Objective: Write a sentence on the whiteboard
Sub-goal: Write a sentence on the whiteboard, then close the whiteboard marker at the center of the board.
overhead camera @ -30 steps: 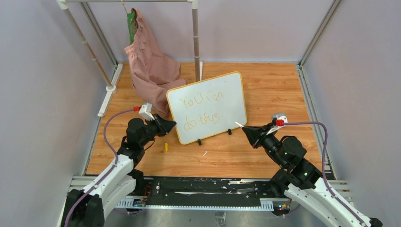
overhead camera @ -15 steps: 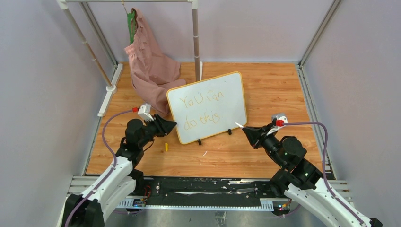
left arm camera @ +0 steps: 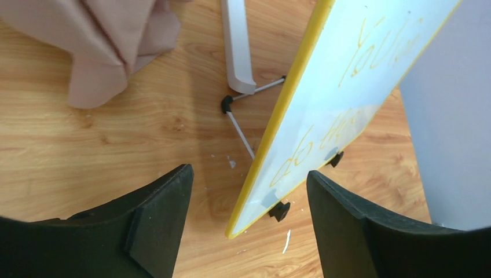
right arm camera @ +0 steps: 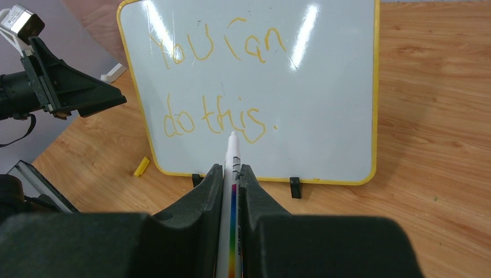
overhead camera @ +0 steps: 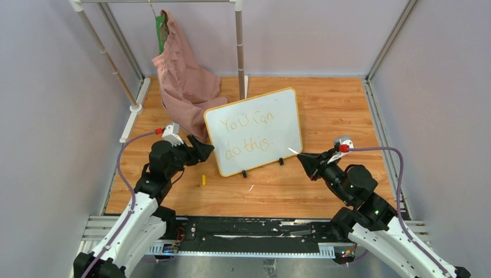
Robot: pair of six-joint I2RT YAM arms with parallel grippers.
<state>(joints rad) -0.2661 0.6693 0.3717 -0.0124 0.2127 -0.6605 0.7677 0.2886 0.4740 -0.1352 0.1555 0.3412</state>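
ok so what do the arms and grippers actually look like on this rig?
Left arm and right arm: white lower links, black upper joints. Left gripper and right gripper have black wedge-shaped fingers, each with a white wrist camera on top. A purple cable with a red connector runs along each arm.

Bright, even light with soft shadows. White glare streaks cross the whiteboard (right arm camera: pixel 324 87); up close, the right tool (right arm camera: pixel 231 169) looks slightly blurred.

wood table (overhead camera: pixel 336 104): whiteboard (overhead camera: pixel 255 132) stands on 2 feet, yellow bit (overhead camera: pixel 203 180) nr it, pink cloth (overhead camera: pixel 185 81) behind.
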